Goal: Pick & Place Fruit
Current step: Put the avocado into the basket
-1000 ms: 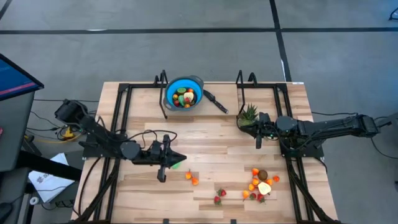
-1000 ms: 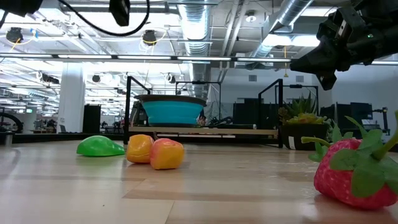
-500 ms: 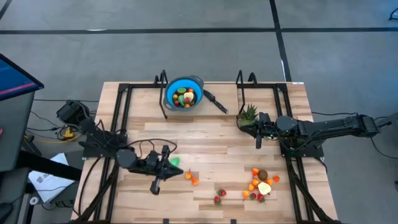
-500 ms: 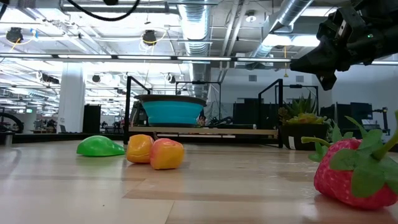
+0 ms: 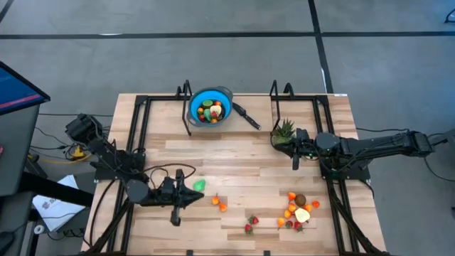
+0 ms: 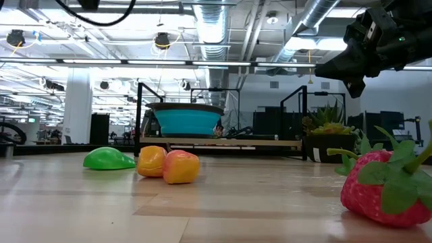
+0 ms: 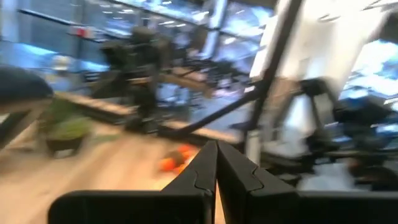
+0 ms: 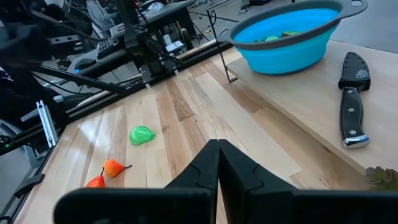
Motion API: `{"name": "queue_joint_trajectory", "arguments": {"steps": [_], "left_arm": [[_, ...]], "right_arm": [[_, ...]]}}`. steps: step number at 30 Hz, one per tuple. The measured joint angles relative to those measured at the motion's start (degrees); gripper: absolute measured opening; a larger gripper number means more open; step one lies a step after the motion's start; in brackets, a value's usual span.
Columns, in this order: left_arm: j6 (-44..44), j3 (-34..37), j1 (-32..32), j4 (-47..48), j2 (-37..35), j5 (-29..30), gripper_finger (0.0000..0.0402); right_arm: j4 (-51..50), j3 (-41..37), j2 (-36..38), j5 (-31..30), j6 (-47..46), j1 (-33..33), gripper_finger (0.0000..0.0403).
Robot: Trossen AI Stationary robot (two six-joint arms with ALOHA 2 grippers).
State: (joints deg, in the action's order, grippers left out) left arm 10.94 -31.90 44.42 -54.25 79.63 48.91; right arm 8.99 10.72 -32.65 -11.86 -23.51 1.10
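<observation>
place: industrial lab | signs: exposed ceiling ducts [image 6: 214, 27], strip lights, metal test rigs [image 6: 202, 111]

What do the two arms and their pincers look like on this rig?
Both arms are dark, jointed and slim. The left arm trails loose black cables looping over the table, ending in the left pincer. The right arm ends in the right pincer. Each wrist view shows two black wedge-shaped fingers with notched outer edges, on a black bar.
</observation>
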Motion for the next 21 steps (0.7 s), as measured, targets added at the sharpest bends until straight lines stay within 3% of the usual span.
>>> {"name": "queue_joint_trajectory", "arguments": {"steps": [3,8,15,21], "left_arm": [[0.4,0.0,-0.1,6.4,-0.7,4.7,0.0001],[7.9,0.0,-1.2,16.8,-2.6,5.3,0.0001],[18.7,0.0,-5.6,34.6,-10.1,-5.1,0.0001],[26.1,0.0,-9.6,43.7,-12.3,-12.5,0.0001]], "right_arm": [[0.0,0.0,0.0,0.0,0.0,0.0,0.0001],[0.0,0.0,0.0,0.0,0.0,0.0,0.0001],[0.0,0.0,0.0,0.0,0.0,0.0,0.0001],[0.0,0.0,0.0,0.0,0.0,0.0,0.0001]]}}
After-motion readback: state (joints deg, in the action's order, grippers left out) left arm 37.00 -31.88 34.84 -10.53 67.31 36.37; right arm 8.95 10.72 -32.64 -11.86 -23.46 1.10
